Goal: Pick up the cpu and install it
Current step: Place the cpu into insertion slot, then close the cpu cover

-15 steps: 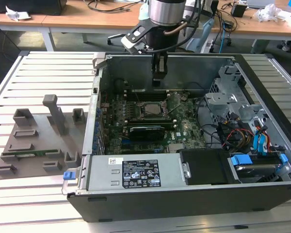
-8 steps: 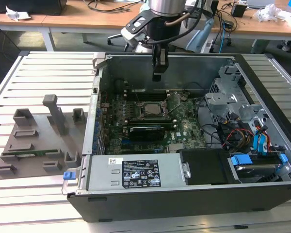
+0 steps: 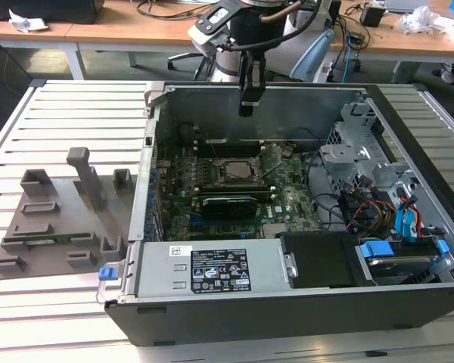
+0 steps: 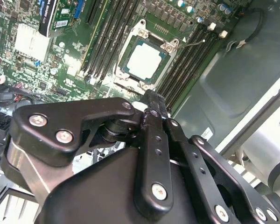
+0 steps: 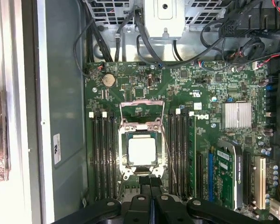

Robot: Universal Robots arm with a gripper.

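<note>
The cpu (image 5: 142, 151) lies flat in its socket (image 5: 122, 140) in the middle of the motherboard (image 5: 200, 93), its pale metal top facing up at me. My claw (image 5: 149, 185) hangs almost straight above it, well clear and touching nothing. In the first wrist view my fingertips sit just off one edge of the socket. In the second wrist view the chip (image 4: 144, 60) shows just past my fingertips (image 4: 151, 99). The chip is square, so it has no long axis. Its edges run in line with the memory slots (image 5: 102, 154) that flank it on both sides. The socket's wire frame looks swung back, though I can't be sure of that from here. My claw's fingers are pressed together with nothing between them. In the exterior view my claw (image 3: 246, 110) points straight down from the wrist, up near the top edge of the open case (image 3: 212, 94). The cpu (image 3: 238, 172) is below it on the board, and the case rests on the slatted tabletop (image 3: 76, 98).
</note>
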